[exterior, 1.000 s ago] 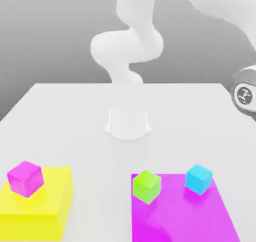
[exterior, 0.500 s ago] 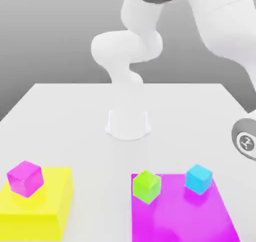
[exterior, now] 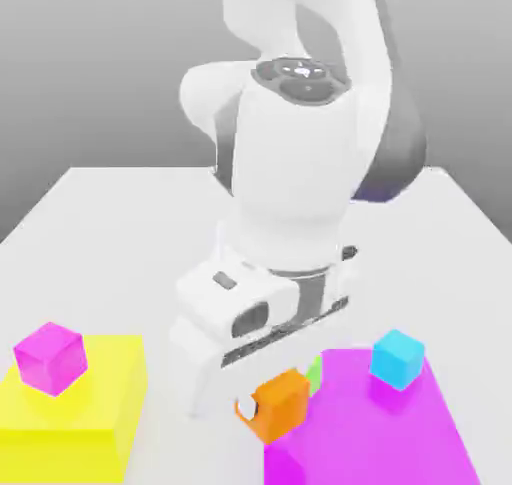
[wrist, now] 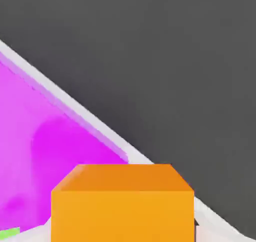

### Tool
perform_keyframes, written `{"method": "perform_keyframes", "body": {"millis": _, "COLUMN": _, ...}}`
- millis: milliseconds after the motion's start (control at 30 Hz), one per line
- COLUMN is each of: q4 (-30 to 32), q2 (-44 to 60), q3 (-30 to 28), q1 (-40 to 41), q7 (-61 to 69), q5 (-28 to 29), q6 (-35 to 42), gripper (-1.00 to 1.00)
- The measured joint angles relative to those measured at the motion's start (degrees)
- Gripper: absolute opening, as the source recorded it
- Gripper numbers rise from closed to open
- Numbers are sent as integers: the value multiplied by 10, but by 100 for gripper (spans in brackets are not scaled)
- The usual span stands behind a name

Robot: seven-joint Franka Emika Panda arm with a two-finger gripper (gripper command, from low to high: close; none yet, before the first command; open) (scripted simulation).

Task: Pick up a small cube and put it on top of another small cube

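Note:
The lime-green small cube [exterior: 315, 372] sits at the far left corner of the flat magenta pad [exterior: 385, 435], and the hand covers it but for a thin sliver. That green sliver [wrist: 9, 232] also shows at the hand view's edge. My gripper [exterior: 268, 409] hangs low right in front of the cube, at the pad's left edge. An orange block [exterior: 283, 403] sits at the gripper's tip and looms large in the hand view [wrist: 122, 202]. I cannot make out whether it is held or is part of the hand.
A cyan cube [exterior: 398, 358] rests on the magenta pad's far right. On the raised yellow block [exterior: 100, 418], at the exterior view's left, stands a magenta cube [exterior: 50, 357]. The white arm [exterior: 295, 193] rises over the table's middle, where its base stands.
The arm has swung from the exterior view's right edge to the middle and dropped the hand over the lime-green cube, hiding most of it. The cubes have not moved.

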State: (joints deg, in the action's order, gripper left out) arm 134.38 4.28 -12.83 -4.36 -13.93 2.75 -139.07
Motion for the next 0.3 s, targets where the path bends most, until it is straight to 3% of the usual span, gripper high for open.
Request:
{"method": "perform_keyframes", "body": {"millis": 167, "q4": 56, "q2": -30, "q3": -64, "q1": 192, "q7": -49, "q5": -33, "q6": -21, "gripper": -100}}
{"method": "perform_keyframes", "body": {"millis": 200, "q4": 63, "q2": -20, "q3": -54, "q1": 203, "q7": -49, "q5": -40, "q6": -38, "gripper": 100}}
{"method": "perform_keyframes", "body": {"millis": 300, "q4": 63, "q2": -20, "q3": -54, "q1": 190, "q7": -49, "q5": -40, "q6": -38, "gripper": 100}}
